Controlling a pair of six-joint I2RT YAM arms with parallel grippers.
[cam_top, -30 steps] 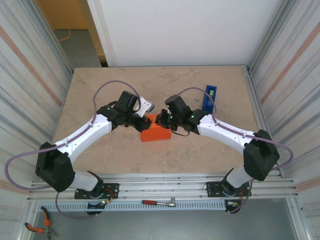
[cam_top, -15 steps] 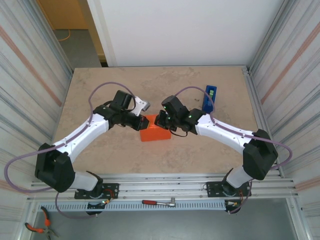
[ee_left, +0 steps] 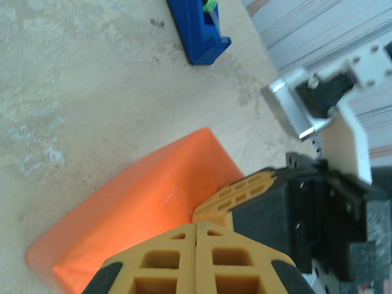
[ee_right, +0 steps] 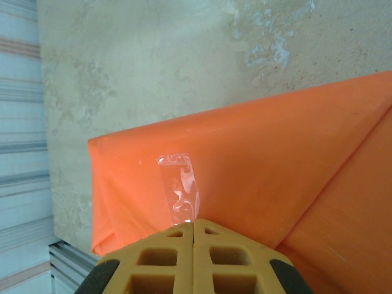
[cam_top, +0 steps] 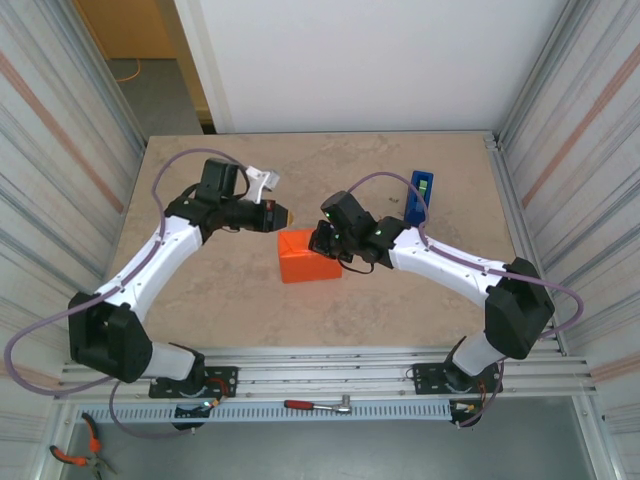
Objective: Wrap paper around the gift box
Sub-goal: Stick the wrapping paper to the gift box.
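The counter (cam_top: 200, 300) is a beige slab with a mottled, stone-like finish, matte and lightly blotched. Ribbed metal walls (cam_top: 60, 150) stand at both sides, and a plain white panel (cam_top: 360, 60) closes the back. 2 white arms with black joints reach in from the near edge, each trailing a thin purple cable.

The paper (cam_top: 308, 258) sits near the middle of the counter, between the 2 arms. It is bright orange, thin and matte, and folded into a low, flat-topped block with straight edges and sharp corners. In the right wrist view a diagonal fold line crosses its surface and 1 end is tucked in at a slant. The gift box is hidden under the paper.

A blue plastic tape dispenser (cam_top: 421, 197), a narrow wedge-shaped block with a small green part on top, lies on the counter to the right of the parcel, well apart from it.

The right pincer (cam_top: 322, 240) has its yellow, lattice-patterned fingers pressed together with nothing between them. Their tips rest on top of the paper. The left pincer (cam_top: 283, 214) is also closed, its 2 fingers meeting at a thin seam and gripping nothing. It hangs over the counter just beyond the parcel's far left corner, apart from it.

A short strip of clear, glossy tape (ee_right: 179, 190) is stuck flat on the paper, just ahead of the right fingertips.
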